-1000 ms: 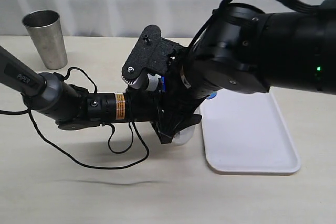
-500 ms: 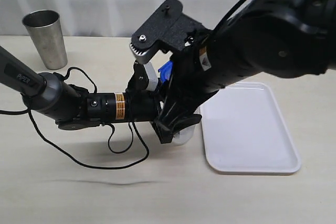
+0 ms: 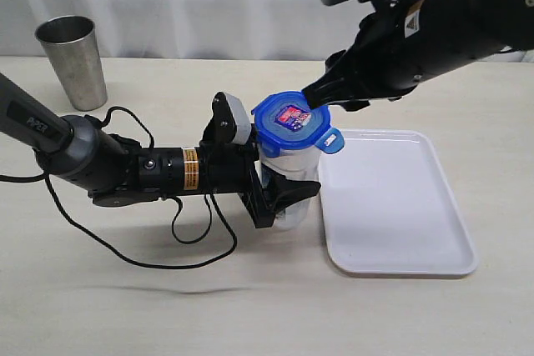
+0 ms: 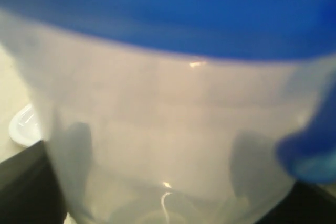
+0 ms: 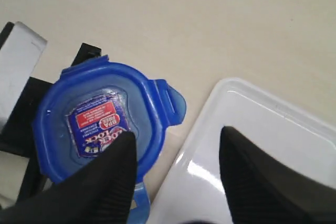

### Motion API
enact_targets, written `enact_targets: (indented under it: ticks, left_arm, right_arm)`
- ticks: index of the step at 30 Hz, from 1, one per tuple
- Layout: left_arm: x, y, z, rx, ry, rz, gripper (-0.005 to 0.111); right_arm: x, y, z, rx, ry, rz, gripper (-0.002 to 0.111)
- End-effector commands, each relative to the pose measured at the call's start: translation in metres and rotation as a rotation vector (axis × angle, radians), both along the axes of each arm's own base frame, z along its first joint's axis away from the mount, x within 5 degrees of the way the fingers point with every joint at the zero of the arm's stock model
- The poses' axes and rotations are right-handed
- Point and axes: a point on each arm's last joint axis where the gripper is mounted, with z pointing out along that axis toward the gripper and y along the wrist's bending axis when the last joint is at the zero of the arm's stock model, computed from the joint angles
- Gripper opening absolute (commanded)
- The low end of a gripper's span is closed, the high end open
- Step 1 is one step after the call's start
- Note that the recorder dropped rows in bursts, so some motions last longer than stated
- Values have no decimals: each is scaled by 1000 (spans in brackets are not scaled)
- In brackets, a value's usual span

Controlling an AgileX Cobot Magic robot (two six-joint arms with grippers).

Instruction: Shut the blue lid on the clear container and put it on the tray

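lid [image 3: 290, 120] on container [image 3: 292, 164] | tray [image 3: 400, 206] just right | cup [image 3: 73, 60] far left

The sticker [image 5: 97, 124] on top of the blue lid [image 3: 290, 118] carries print. In the right wrist view its blue part shows "LOCK" in white capitals. Further letters beside that word are partly covered by a dark fingertip. The fine white lines on its red part are too small to read.

In the exterior view, well to the left of the lid, the grey link of the left arm [image 3: 50, 135] bears "PIPER" in white capitals. Between that word and the lid, an orange band label [image 3: 191, 169] rings the arm's black wrist, its print illegible. Above and right of the lid, a small orange-and-white label [image 3: 412, 26] sits on the right arm [image 3: 442, 31], also unreadable.
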Motion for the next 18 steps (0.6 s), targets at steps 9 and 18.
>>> enact_targets:
  ticks: [9,18]
  left_arm:
    - [-1,3,-8,85,4,-7,0]
    - [-2,3,-9,90,1,-20,0]
  right_arm:
    - [35,-12,25,190,217,260,46]
    - [62,-6,-25,147,311,252,46]
